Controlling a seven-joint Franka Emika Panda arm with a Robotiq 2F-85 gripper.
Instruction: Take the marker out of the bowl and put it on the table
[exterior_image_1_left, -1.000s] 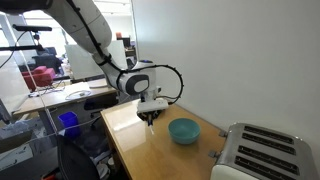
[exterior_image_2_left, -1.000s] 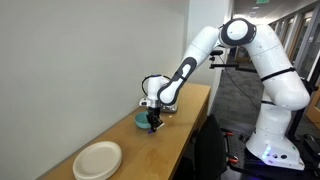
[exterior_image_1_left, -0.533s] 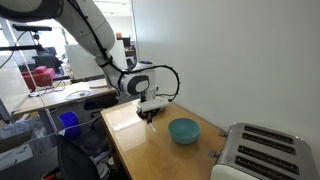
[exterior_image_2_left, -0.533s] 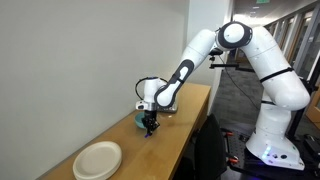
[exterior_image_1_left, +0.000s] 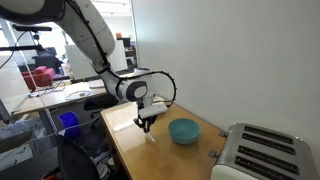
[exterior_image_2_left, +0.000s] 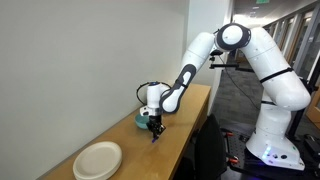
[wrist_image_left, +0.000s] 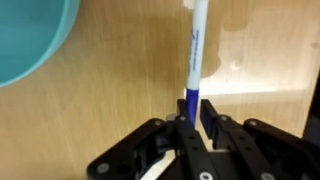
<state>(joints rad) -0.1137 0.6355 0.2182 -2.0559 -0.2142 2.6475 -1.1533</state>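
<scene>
Tabletop (wrist_image_left: 110, 100) beneath marker (wrist_image_left: 194, 55) between fingers (wrist_image_left: 209, 128)

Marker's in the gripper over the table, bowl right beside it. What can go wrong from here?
1. The gripper pinches the marker near one end. If it lets go above the surface, the marker may bounce and roll toward the edge of the table.
2. The bowl sits close by, so a sideways sweep on the way down or out could knock it.
</scene>
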